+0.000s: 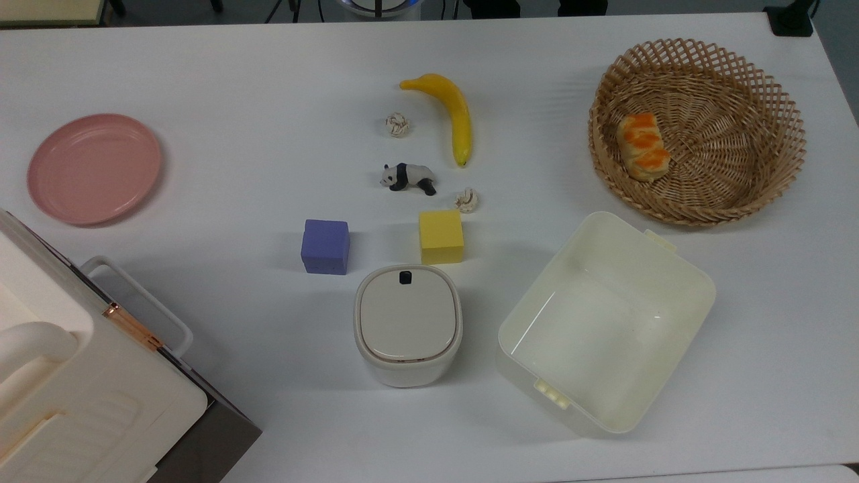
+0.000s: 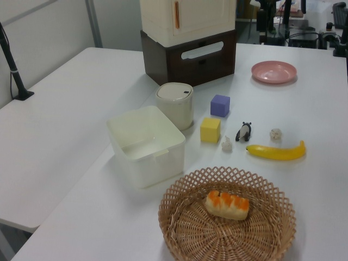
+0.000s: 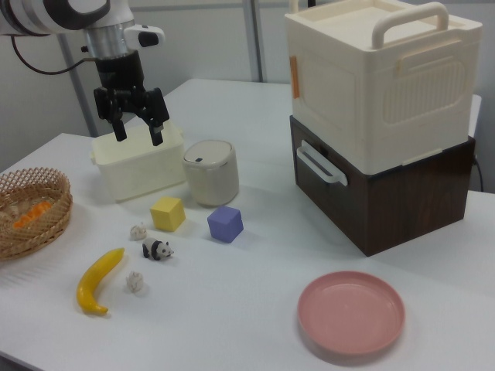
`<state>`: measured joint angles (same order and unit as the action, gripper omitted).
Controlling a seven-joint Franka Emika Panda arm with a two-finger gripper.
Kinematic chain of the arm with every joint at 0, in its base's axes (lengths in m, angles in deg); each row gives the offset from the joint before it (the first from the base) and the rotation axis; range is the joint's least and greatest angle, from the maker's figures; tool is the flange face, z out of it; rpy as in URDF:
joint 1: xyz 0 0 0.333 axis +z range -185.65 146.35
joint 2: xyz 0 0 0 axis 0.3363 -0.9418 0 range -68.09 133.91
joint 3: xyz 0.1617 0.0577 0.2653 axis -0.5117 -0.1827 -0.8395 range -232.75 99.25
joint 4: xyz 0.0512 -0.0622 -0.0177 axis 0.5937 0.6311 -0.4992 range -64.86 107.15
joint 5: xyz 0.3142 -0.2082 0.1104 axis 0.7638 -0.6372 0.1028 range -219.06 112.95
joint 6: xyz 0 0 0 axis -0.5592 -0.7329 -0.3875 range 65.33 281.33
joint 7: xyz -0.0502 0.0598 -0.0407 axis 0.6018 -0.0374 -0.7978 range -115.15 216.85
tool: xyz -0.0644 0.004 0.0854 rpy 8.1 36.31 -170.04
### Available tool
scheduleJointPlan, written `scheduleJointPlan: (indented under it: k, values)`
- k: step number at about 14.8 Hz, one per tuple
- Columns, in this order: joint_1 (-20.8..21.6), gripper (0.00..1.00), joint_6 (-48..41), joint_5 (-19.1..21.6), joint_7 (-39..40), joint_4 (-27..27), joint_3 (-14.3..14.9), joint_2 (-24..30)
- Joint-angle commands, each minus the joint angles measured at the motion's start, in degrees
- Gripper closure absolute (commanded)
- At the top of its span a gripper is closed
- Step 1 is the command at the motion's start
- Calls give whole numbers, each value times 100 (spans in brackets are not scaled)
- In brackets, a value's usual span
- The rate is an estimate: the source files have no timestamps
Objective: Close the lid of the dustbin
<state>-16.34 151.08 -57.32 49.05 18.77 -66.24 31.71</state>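
the white worktop carries everything. biggest on it is the cream case with a handle and a copper latch, stacked on a dark brown box; in the top view it fills the lower left corner. next in size come the wicker basket holding an orange-topped bread piece, then the open cream tub, then the pink plate.

the dustbin is a small white rounded-square bin standing near the worktop's middle, just beside the cream tub and close to the yellow cube and the purple cube. the lid is a flat beige-grey panel lying level inside the bin's rim, with a small black button at the edge facing the cubes. from the left view it also sits flush on top.

the right view brings in the robot arm, with the tool hanging high by the worktop's edge on the banana's side, to the right view's left of the dustbin and apart from it. its two black fingers are spread wide, with nothing between them and touching nothing.

smaller things lie beyond the cubes: a banana, a toy panda, and two little pale knotted balls.
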Motion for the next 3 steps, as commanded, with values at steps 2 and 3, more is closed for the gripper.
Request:
scheduleJointPlan:
  k: [2,3]
  values:
    - [21,0,15,-13,100,70,20,112]
    - [21,0,24,-4,92,70,20,112]
